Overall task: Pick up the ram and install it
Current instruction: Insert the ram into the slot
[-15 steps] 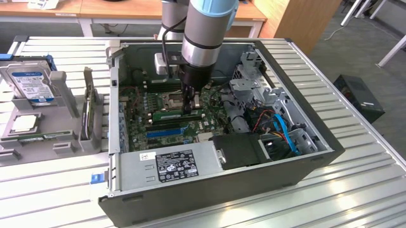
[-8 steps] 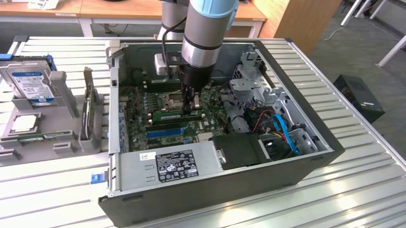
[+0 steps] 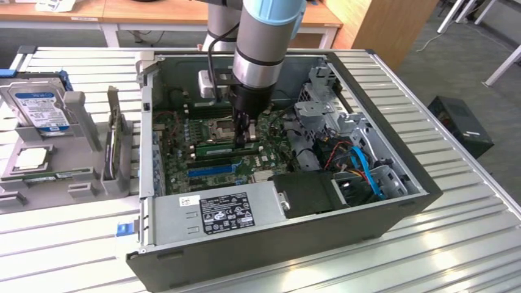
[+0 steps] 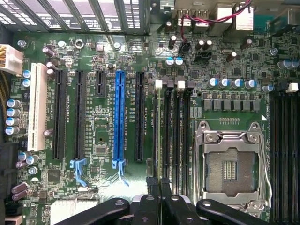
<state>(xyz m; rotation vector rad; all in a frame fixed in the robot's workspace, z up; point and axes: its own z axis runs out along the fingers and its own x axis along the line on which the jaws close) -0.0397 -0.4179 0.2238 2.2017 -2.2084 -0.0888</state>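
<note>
Over mobo point(image 3: 180, 165), jaws pinched tight on ram point(image 3: 218, 148); ram edge-on in wrist view, hard to make out.

A black metal computer case point(image 3: 309, 244) lies open on its side in the middle of the slatted metal table point(image 3: 456, 244). A grey plastic holder point(image 3: 49, 183) sits beside it by the table's edge on the exterior view's left, with a silver hard drive point(image 3: 36, 107) standing in it. In the case, a green motherboard point(image 3: 183, 165) covers the floor and a grey power-supply box point(image 3: 219, 210) fills the end by the table's near edge. Over the board, the black gripper point(image 3: 244, 141) pinches the ram point(image 3: 216, 148), a long thin green circuit-board stick, on edge beside the square metal processor socket point(image 3: 221, 128).
</note>
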